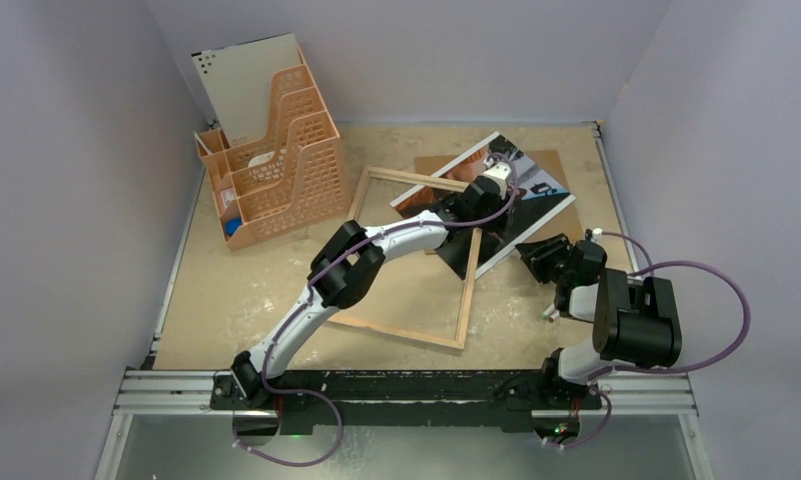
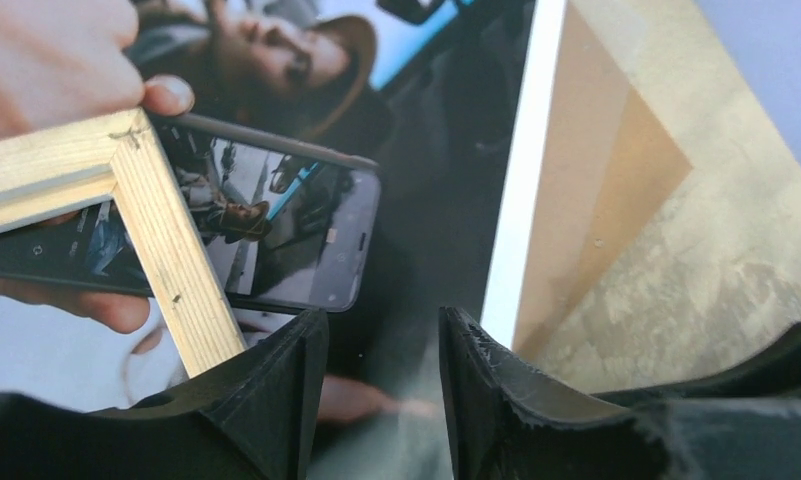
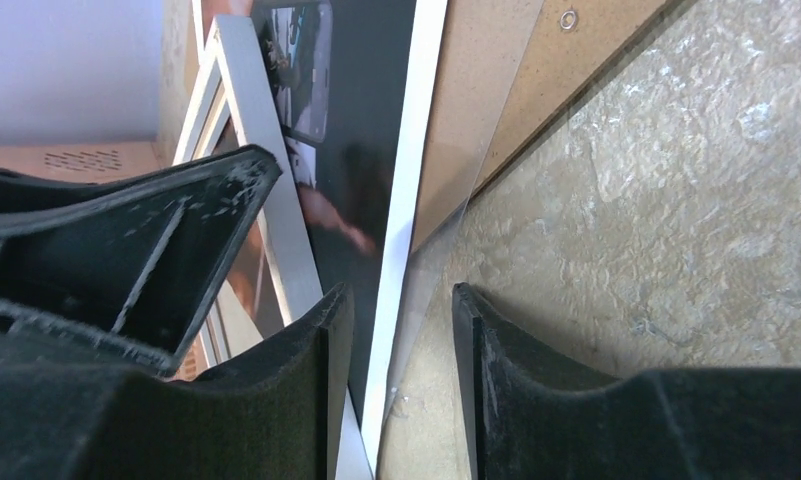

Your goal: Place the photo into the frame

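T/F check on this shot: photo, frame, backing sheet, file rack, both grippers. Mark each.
1. The photo lies picture side up. True.
2. The photo is seated fully inside the frame. False: most of it lies to the frame's right on the brown backing sheet, overlapping only one frame corner.
3. The frame lies with its wood back up. True.
4. The orange file rack stands at the table's far right. False: it stands at the far left.
5. The right gripper is clamped on the frame's rail. False: its jaws stand apart at the photo's white edge.
6. The left gripper is over the photo, beside the frame's corner. True.
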`<move>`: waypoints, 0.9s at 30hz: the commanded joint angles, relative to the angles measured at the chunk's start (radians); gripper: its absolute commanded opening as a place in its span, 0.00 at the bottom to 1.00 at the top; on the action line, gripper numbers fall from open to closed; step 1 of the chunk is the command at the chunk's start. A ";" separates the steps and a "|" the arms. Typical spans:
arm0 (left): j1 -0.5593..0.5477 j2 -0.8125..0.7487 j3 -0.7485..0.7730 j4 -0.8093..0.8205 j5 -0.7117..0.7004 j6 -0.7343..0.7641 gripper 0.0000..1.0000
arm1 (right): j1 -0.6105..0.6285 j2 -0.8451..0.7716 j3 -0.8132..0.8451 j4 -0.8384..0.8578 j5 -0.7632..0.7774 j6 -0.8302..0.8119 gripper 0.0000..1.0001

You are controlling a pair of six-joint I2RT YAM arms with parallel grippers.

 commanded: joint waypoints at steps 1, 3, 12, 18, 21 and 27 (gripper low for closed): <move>0.009 0.071 0.110 -0.124 -0.055 -0.068 0.44 | -0.004 0.032 -0.025 0.057 -0.017 0.008 0.43; 0.008 0.100 0.134 -0.173 -0.071 -0.089 0.42 | -0.004 0.044 -0.024 0.079 -0.020 0.005 0.41; 0.008 0.136 0.133 -0.228 -0.060 -0.113 0.39 | -0.005 0.074 0.014 0.072 0.013 0.012 0.43; 0.008 0.140 0.130 -0.232 -0.040 -0.107 0.39 | -0.004 0.089 0.010 0.081 0.003 0.071 0.48; 0.008 0.139 0.130 -0.230 -0.037 -0.102 0.39 | -0.005 0.082 0.003 0.073 0.019 0.113 0.50; 0.009 0.143 0.126 -0.222 -0.012 -0.075 0.39 | -0.005 0.161 -0.028 0.288 -0.044 0.172 0.50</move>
